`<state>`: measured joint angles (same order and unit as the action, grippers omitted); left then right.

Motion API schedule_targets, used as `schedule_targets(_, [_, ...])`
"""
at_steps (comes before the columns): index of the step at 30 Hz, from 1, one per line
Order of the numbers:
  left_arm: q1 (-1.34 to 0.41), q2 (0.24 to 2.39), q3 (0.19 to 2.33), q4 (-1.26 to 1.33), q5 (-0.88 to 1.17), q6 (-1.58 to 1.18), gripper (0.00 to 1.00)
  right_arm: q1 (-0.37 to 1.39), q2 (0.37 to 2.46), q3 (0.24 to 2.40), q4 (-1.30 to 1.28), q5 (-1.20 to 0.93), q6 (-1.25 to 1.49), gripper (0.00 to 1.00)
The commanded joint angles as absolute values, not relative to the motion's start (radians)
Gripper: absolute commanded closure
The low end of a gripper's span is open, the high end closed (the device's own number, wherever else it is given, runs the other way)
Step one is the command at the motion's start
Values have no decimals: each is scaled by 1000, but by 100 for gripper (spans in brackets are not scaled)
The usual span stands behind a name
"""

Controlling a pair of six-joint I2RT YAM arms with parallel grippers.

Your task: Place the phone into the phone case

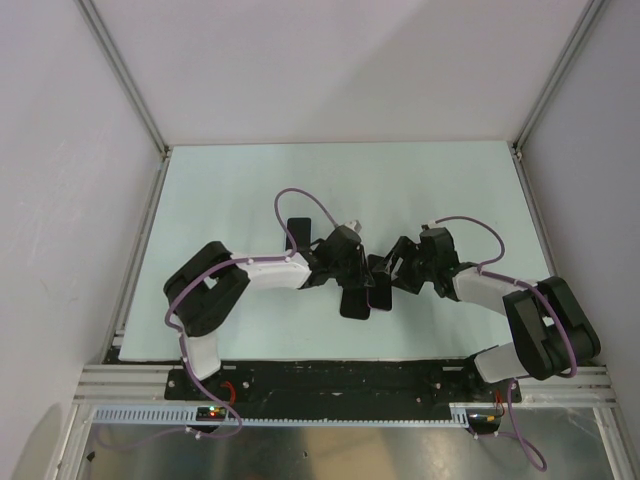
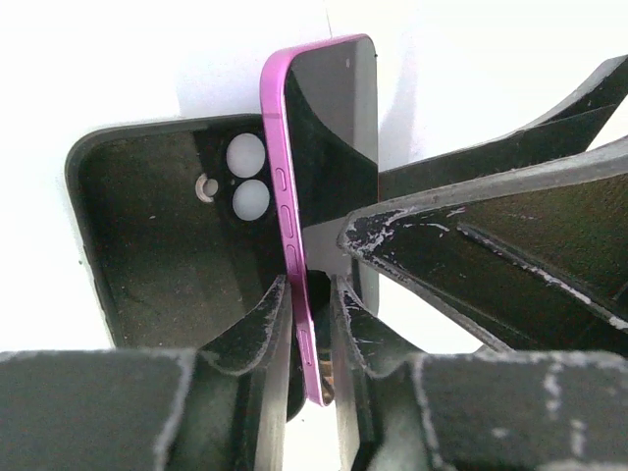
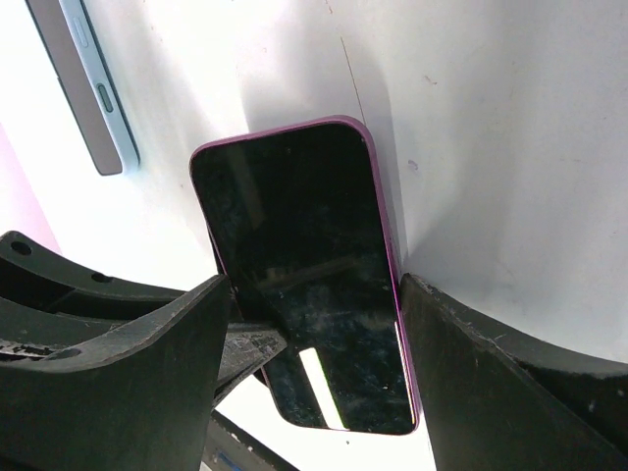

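Pale green tabletop is carrying everything. Lying open-side up on it is the black rubbery phone case with round camera holes. Lying tilted at one side of that case is the slim purple-framed phone with dark glass. The left gripper is pinching the phone's long side, front and back. The right gripper is straddling the screen; whether it is squeezing I cannot tell

Glossy glass-fronted phone with shiny purple edge; matt black phone case.
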<state>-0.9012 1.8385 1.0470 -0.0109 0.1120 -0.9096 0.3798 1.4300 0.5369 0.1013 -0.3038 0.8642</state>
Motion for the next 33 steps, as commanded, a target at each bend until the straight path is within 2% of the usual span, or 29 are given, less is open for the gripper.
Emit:
schedule_targets(1, [-920, 1811, 1051, 122, 200, -939, 84, 394, 1452, 498, 60, -348, 871, 25])
schedule_targets(11, [-922, 1849, 1066, 129, 218, -944, 77, 394, 1441, 490, 67, -358, 873, 25])
schedule_targets(22, [-931, 1882, 1073, 127, 216, -941, 77, 381, 1411, 480, 66, -359, 872, 25])
schedule_targets(26, [-934, 1897, 1077, 127, 213, -941, 83, 376, 1397, 477, 62, -359, 871, 24])
schedule_targets(30, [-934, 1896, 1079, 127, 214, -941, 97, 366, 1367, 477, 48, -355, 862, 24])
schedule_targets(33, [-929, 1874, 1079, 126, 209, -935, 100, 351, 1327, 477, 30, -349, 849, 22])
